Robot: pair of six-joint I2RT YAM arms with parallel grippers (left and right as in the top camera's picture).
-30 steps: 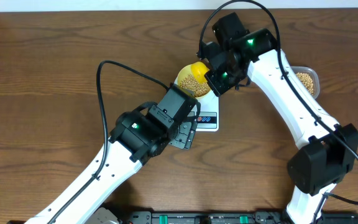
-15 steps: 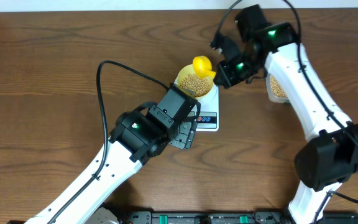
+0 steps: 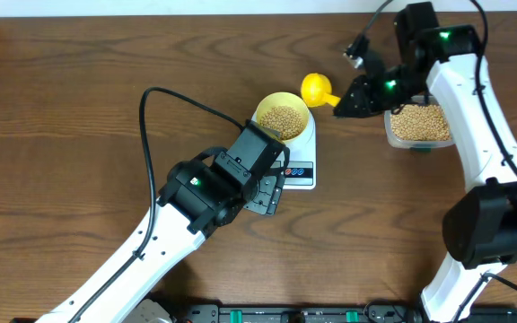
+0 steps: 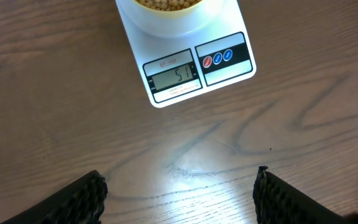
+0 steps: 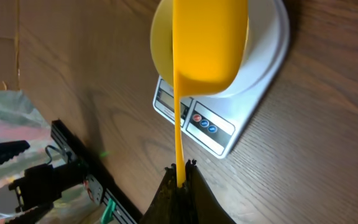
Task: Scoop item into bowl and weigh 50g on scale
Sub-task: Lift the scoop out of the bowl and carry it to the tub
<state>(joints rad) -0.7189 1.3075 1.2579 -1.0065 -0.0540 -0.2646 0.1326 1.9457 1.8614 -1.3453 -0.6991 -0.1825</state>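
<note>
The pale yellow bowl (image 3: 282, 97) stands on the white scale (image 3: 303, 149) and holds beige beans (image 3: 284, 119). In the left wrist view the scale (image 4: 185, 68) shows its display (image 4: 173, 76), which reads about 51. My left gripper (image 4: 179, 199) is open over bare table just in front of the scale, with nothing between its fingers (image 4: 73, 199). My right gripper (image 3: 339, 106) is shut on the handle of the yellow scoop (image 3: 316, 88). It holds the scoop in the air to the right of the bowl. In the right wrist view the scoop (image 5: 207, 43) hangs in front of the bowl (image 5: 159, 37).
A clear plastic tub (image 3: 417, 126) of beans sits at the right, under my right arm. A black rail (image 3: 294, 314) runs along the table's front edge. The left arm's black cable (image 3: 164, 94) loops over the table to the left of the scale.
My right gripper has carried the yellow scoop to the right, from over the bowl towards the tub. The left arm has not moved.
</note>
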